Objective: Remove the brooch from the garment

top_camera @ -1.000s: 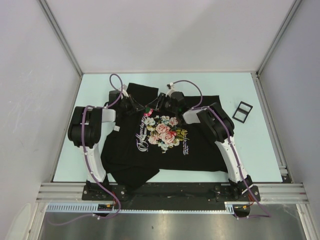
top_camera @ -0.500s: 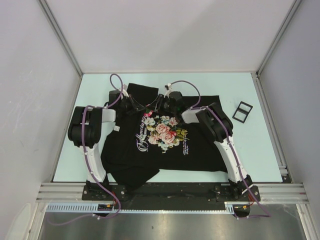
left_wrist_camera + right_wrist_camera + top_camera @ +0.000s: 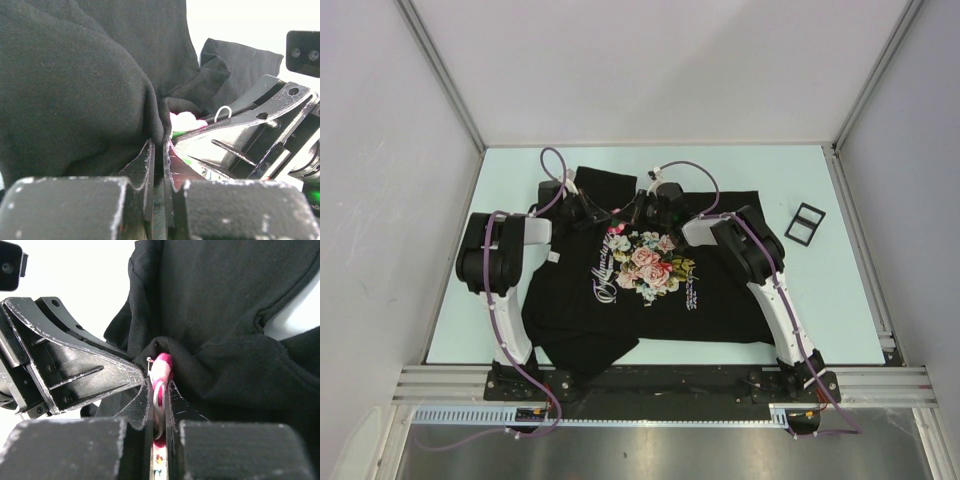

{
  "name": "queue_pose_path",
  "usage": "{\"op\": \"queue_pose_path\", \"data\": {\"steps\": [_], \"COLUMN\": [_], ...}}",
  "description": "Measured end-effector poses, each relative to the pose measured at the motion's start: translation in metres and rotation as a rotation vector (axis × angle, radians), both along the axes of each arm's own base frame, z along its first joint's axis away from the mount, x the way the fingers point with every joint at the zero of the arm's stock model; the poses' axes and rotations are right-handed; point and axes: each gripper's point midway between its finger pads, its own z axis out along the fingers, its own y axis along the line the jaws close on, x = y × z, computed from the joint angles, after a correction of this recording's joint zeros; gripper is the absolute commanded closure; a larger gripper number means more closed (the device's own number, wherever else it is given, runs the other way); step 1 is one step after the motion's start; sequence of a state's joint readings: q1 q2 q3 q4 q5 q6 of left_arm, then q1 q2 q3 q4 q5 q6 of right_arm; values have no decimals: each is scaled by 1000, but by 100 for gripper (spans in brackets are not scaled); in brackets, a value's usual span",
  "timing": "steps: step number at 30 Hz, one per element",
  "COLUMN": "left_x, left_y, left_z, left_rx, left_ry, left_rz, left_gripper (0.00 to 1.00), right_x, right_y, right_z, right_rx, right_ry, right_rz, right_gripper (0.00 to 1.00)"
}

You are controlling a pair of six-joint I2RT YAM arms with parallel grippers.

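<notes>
The garment [image 3: 620, 310], a black T-shirt with a printed rose bouquet, lies flat on the table. The brooch [image 3: 162, 368], a small pink flower pin with a wire clasp, sits by the top left corner of the print. My right gripper [image 3: 159, 388] is shut on the brooch, whose pink petals and wire loop show between its jaws. My left gripper [image 3: 158, 146] is shut on a pinched fold of the garment [image 3: 75, 90] right beside the brooch [image 3: 186, 120]. In the top view the two grippers meet at the print's top left corner, left [image 3: 604, 217] and right [image 3: 633, 212].
A small black rectangular frame [image 3: 805, 223] lies on the pale green table [image 3: 830, 300] to the right of the shirt. Grey walls with metal rails close in the table on three sides.
My right gripper has moved slightly left onto the brooch and its jaws have shut on it. The left gripper keeps its hold on the fabric fold.
</notes>
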State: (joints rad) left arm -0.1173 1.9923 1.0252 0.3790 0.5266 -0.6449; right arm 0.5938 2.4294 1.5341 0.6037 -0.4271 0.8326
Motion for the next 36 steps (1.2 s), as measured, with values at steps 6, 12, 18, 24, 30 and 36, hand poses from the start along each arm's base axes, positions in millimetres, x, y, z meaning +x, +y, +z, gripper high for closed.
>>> {"op": "queue_pose_path", "data": {"steps": [6, 12, 18, 24, 30, 36], "left_x": [2, -4, -2, 0, -1, 0], "left_y": [0, 5, 7, 1, 0, -2], "left_z": [3, 2, 11, 20, 21, 23], "left_rx": [-3, -41, -110, -165, -182, -202], "left_ry": [-15, -21, -27, -42, -36, -41], "left_rz": [1, 27, 41, 26, 21, 19], "left_gripper": [75, 59, 50, 48, 57, 59], "right_x": [2, -2, -2, -3, -4, -3], "right_y": [0, 0, 0, 1, 0, -3], "right_z": [5, 10, 19, 27, 27, 29], "right_rx": [18, 56, 101, 128, 141, 181], "right_ry": [-15, -41, -64, -78, -75, -68], "right_rz": [2, 16, 26, 36, 35, 39], "right_gripper": [100, 100, 100, 100, 100, 100]}}
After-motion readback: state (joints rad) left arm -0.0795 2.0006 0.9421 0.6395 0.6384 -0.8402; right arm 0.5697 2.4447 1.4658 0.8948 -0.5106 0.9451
